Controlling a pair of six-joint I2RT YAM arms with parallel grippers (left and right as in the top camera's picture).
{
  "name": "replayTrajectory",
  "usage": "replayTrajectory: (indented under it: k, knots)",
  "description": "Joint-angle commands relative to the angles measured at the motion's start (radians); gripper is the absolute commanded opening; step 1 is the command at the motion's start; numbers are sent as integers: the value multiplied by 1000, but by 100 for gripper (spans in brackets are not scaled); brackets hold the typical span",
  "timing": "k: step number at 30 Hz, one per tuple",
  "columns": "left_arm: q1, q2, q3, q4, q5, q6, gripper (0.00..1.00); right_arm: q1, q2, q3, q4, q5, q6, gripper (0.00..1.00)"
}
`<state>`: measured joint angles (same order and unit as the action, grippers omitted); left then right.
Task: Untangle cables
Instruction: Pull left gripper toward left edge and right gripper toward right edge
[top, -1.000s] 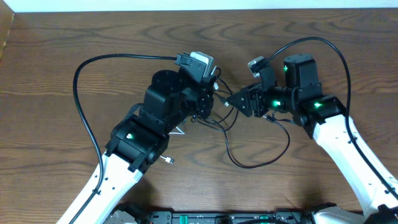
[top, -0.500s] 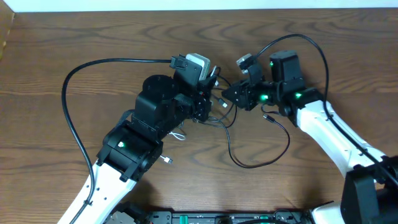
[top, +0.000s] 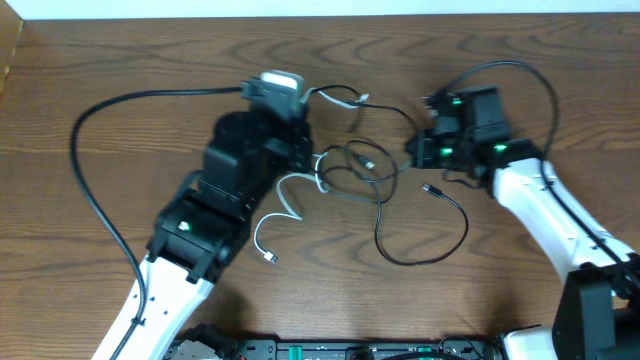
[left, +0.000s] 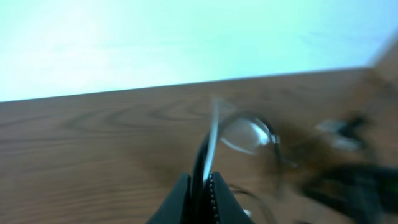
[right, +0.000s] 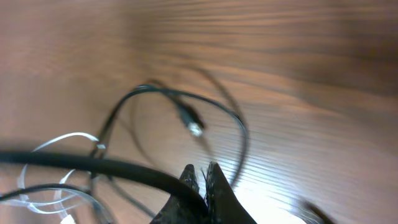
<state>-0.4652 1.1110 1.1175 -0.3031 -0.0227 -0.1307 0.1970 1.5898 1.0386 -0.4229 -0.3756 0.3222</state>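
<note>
Inspection finding: the task is underway and not finished.

The desk (top: 560, 60) is carrying the whole job. The left arm (top: 215, 210) is reaching in from the near left corner, and the right arm (top: 540, 205) from the near right corner.

The cables (top: 362, 165) are lying around the middle of the desk, between the two arms. They are partly spread out but are crossing one another in a loose knot at the centre.

The black cable (top: 466, 228) is forming an open loop toward the near edge. It appears free for most of its length.

The whitish cable (top: 258, 235) is trailing out toward the left arm, with its upper part running back into the knot.

The left gripper (left: 200, 190) is clamped on the whitish cable, which is rising from between its fingertips. A dark strand may be alongside it, but blur is preventing confirmation.

The right gripper (right: 202, 180) is closed. A black cable is running straight into its fingertips, so it appears pinched there.

A small plug (right: 194, 127) is lying loose on the wood.

Judgement: the spreading is partly done. The central crossings are awaiting separation, and no cable is lying fully apart.
</note>
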Motion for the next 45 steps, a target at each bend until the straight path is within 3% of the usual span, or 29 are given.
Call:
replayTrajectory:
  k: [1, 11, 24, 32, 38, 45]
  knots:
    - [105, -18, 22, 3, -38, -3, 8, -111, -26, 7, -58, 113, 1, 1]
    - [346, -23, 22, -32, 97, -18, 8, -335, -26, 7, -124, 115, -70, 1]
    - [537, 17, 21, -38, 109, -67, 8, -430, -32, 7, -180, 199, -92, 1]
    - [669, 132, 21, -32, 130, -75, 8, -589, -66, 7, -207, 209, -71, 1]
    - [752, 184, 21, -24, 266, -74, 8, -678, -68, 7, -208, 209, -53, 1]
    - [760, 249, 19, -30, 381, -73, 8, -686, -77, 9, -207, 168, -54, 1]
